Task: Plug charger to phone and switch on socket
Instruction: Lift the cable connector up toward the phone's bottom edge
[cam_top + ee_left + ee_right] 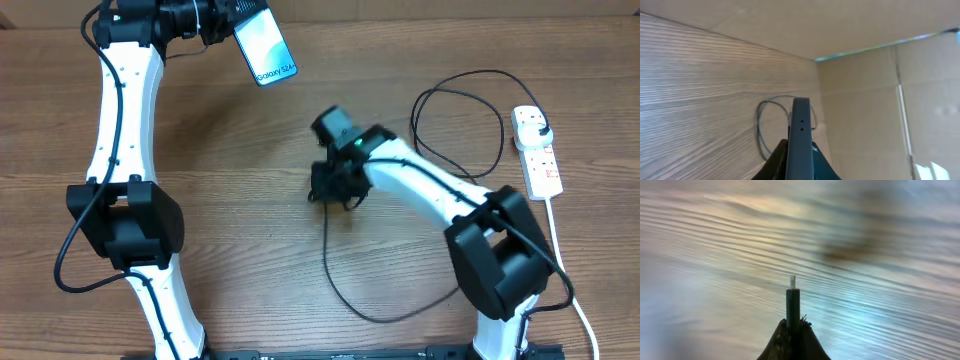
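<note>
My left gripper point(222, 22) is shut on the phone point(264, 48) and holds it raised at the back left; its light screen reads "Galaxy S24". In the left wrist view the phone's dark edge point(800, 135) stands up between the fingers point(800, 162). My right gripper point(328, 188) is shut on the charger's connector end at mid table. The right wrist view shows the black connector point(792, 302) with its small metal tip poking out of the fingers point(793, 330). The black cable point(345, 290) loops across the table to a black plug point(537, 124) in the white socket strip point(537, 150) at the right.
The strip's thick white cord point(568, 290) runs down the right side of the table. The black cable makes a large loop point(460, 110) behind my right arm. A pale wall point(880, 100) stands beyond the table's far edge.
</note>
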`<action>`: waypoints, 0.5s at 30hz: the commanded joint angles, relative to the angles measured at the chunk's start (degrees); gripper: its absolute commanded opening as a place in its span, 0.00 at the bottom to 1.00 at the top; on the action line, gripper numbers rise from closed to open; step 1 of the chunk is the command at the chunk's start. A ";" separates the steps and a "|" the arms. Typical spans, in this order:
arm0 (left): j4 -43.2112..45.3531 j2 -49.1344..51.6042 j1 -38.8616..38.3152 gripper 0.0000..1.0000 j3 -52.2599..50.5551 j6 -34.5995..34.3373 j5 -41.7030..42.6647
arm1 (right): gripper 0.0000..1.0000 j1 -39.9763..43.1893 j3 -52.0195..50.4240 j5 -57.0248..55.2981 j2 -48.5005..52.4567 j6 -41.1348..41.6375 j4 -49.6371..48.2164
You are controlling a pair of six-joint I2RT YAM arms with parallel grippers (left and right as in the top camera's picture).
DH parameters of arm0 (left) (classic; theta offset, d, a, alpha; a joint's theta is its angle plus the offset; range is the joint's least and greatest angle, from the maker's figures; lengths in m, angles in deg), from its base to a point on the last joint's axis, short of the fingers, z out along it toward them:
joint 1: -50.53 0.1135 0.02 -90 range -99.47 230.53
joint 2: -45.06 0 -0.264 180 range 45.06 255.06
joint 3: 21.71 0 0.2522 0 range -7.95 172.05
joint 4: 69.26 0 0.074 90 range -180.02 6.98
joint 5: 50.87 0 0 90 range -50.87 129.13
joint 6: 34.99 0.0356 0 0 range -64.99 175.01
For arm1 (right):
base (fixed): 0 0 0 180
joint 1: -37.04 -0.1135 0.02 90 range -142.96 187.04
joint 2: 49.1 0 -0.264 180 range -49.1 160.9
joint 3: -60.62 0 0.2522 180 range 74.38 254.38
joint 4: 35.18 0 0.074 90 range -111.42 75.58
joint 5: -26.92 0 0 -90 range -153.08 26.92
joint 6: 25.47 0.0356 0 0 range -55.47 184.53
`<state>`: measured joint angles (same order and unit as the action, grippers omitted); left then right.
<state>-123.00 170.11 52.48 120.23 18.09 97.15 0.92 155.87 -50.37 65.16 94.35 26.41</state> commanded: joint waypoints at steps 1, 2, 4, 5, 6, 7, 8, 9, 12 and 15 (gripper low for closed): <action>6.19 -0.66 1.03 0.11 0.44 -6.71 7.69 | 0.04 5.60 3.82 20.22 -5.86 0.22 -4.37; 8.20 -0.66 1.16 0.11 0.44 -9.18 7.67 | 0.04 6.97 3.82 24.46 -6.75 0.42 -6.60; 15.61 -0.66 1.25 0.10 0.44 -16.09 8.07 | 0.04 10.67 3.82 32.33 -8.39 4.96 -11.87; 18.03 -0.66 1.25 0.10 0.44 -17.94 8.55 | 0.04 11.43 3.82 33.83 -8.55 6.05 -13.20; 20.28 -0.66 1.25 0.10 0.44 -19.63 8.98 | 0.04 12.20 3.82 36.06 -8.68 7.17 -14.80; 22.23 -0.66 1.25 0.10 0.44 -21.14 9.22 | 0.04 12.87 3.82 38.97 -8.68 8.44 -16.65; 24.33 -0.66 1.25 0.11 0.44 -23.08 9.42 | 0.04 13.38 3.82 41.68 -8.68 9.51 -18.47; 26.45 -0.66 1.25 0.11 0.44 -25.14 9.60 | 0.04 13.81 3.82 45.24 -8.68 10.78 -21.33; 31.58 -0.66 1.25 0.13 0.44 -29.73 10.62 | 0.04 14.19 3.82 50.47 -8.68 14.78 -28.68; 38.12 -0.66 1.25 0.15 0.44 -32.81 12.81 | 0.04 14.19 3.82 54.34 -8.68 20.48 -39.58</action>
<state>-88.89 170.22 53.31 119.79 -7.33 105.87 15.39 158.56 -5.39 58.36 107.44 -7.55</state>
